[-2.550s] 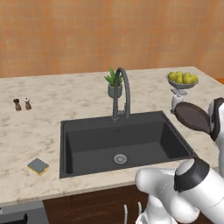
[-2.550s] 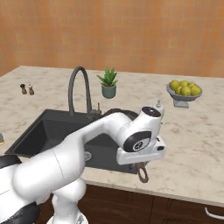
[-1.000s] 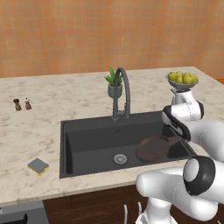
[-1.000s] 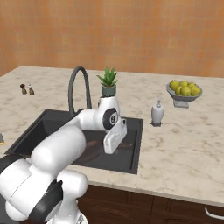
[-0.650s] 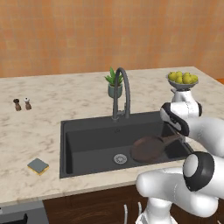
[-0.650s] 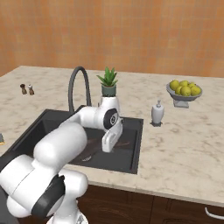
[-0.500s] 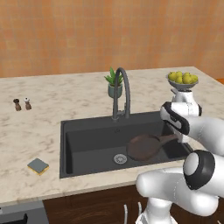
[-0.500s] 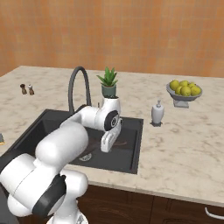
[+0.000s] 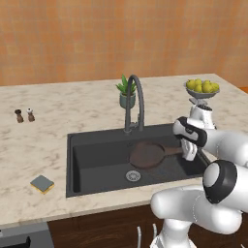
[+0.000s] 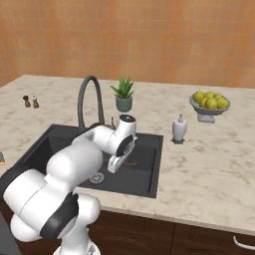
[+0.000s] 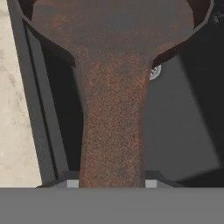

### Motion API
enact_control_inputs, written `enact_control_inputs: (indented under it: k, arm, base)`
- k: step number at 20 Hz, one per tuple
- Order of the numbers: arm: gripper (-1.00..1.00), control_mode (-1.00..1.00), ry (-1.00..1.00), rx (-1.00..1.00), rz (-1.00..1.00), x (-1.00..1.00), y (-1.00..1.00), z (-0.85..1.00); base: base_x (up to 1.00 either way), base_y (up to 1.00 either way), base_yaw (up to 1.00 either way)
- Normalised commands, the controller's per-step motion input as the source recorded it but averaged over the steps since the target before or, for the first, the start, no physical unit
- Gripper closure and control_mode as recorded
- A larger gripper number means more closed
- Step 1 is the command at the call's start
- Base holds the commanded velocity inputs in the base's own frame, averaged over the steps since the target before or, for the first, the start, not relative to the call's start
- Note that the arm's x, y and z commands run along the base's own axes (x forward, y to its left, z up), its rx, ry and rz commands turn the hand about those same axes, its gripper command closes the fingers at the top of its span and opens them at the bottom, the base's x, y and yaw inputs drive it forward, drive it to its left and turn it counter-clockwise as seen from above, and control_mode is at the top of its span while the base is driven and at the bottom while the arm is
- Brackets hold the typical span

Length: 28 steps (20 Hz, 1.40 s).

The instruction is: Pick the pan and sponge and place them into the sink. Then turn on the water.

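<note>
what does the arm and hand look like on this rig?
Glossy white rounded arm links with dark grey caps at the joints. The hand is a white block ending in two small light finger tips. No cables can be made out.

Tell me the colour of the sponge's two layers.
Sponge: grey-blue top over yellow bottom, clearest in the left base view.
</note>
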Motion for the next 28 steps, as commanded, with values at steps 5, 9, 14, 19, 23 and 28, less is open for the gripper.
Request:
enact_control_inputs:
  k: [5,9,14,19,23,28]
  arm:
    - [1.0,-1.0,-0.09,0.05,-0.12,0.27,0.07,-0.57]
    - [1.0,-1.0,-0.05,0.02,-0.06,0.24,0.0,-0.64]
    - [1.0,-1.0,0.0,0.01,0.0,0.4,0.02,-0.41]
    - [1.0,-1.0,0.01,0.0,0.01,0.31,0.07,-0.27]
    - [1.0,-1.0,0.06,0.0,0.05,0.13,0.01,-0.46]
    - [1.0,-1.0,0.04,0.0,0.1,0.02,0.0,-0.62]
  base:
    - [0.0,0.0,0.0]
    - [0.0,0.0,0.0]
    - [0.0,0.0,0.0]
    - [0.0,0.0,0.0]
    - [0.0,0.0,0.0]
    - [0.0,0.0,0.0]
